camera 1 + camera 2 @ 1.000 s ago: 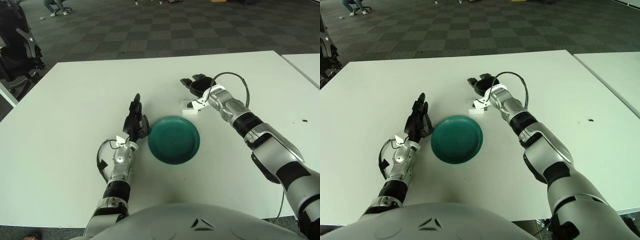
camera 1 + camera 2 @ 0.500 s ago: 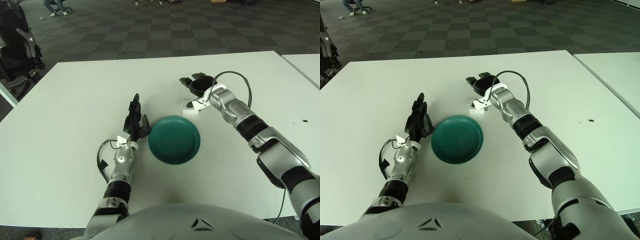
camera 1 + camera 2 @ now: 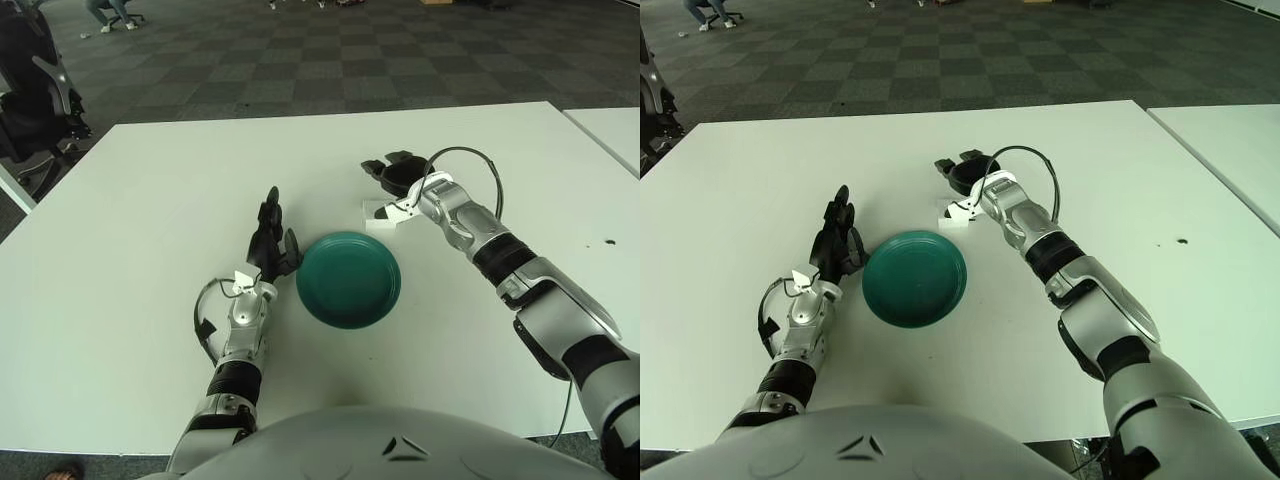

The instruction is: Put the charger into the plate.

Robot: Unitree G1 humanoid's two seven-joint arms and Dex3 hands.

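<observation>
1. White worktop (image 3: 130, 300) carries a teal plate (image 3: 348, 279), a small white charger (image 3: 381, 211) and both arms. A second white table (image 3: 610, 125) shows off to the right hand's outer side; dark checkered carpet (image 3: 300, 60) beyond the far edge.
2. A black office chair (image 3: 35, 85) stands off the worktop's far-left corner, well apart from everything on it.
3. Right hand (image 3: 393, 176) is extended over the worktop past the plate's far-right rim. Its dark fingers (image 3: 962, 176) look partly curled and hold nothing; can't tell for sure how far they are spread.
4. Charger lies flat on the worktop just on the near side of the right hand, under the wrist area, close to it. Whether the hand touches it: can't tell.
5. Charger sits between the right hand and the plate, apart from the plate's rim, with only bare worktop in that gap.
6. A black cable (image 3: 470, 160) loops above the right forearm, behind the hand, not across the charger.
7. Left hand (image 3: 272, 238) shows just left of the plate, fingers straight and pointing away from the robot, gripping nothing.
8. Plate has nothing in it.
</observation>
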